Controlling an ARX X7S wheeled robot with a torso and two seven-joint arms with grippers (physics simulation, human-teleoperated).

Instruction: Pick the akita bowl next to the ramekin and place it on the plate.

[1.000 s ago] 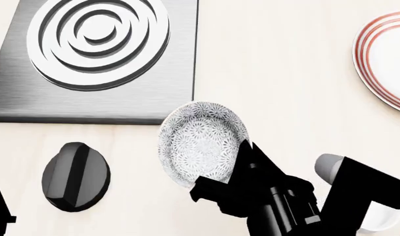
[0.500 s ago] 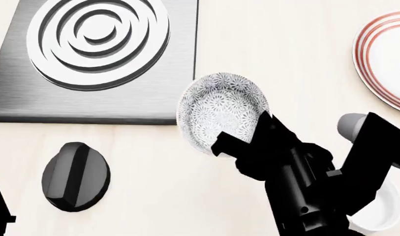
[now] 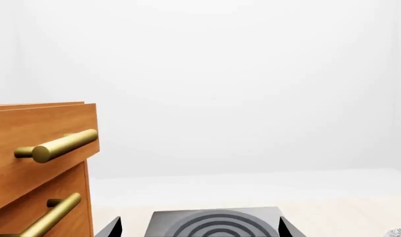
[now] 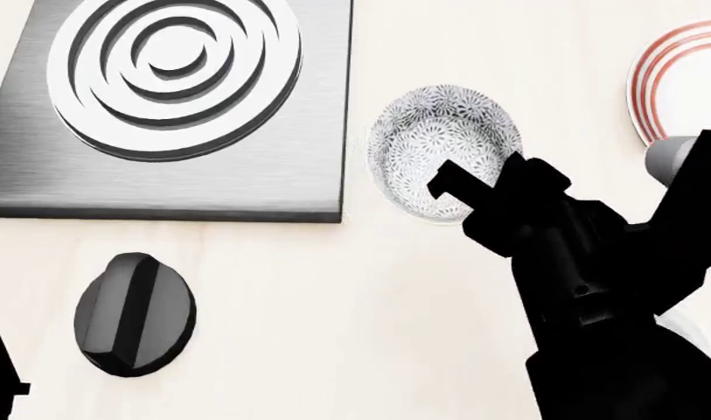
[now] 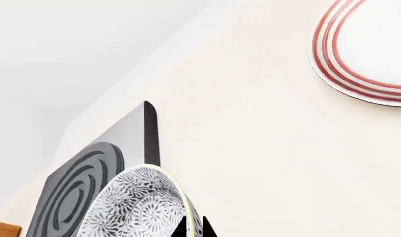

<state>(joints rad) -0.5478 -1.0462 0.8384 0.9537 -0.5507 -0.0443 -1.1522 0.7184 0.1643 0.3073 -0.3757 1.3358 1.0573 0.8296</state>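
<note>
My right gripper (image 4: 466, 194) pinches the akita bowl (image 4: 442, 144) by its rim, above the bench (image 4: 331, 306), near the plate (image 4: 682, 79).

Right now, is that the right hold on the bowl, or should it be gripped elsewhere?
Probably keep it. The right gripper pinches the bowl by its thin rim on the near side, one finger inside, one outside. The deep round body gives no other narrow part. The plate lies ahead, bare.
</note>
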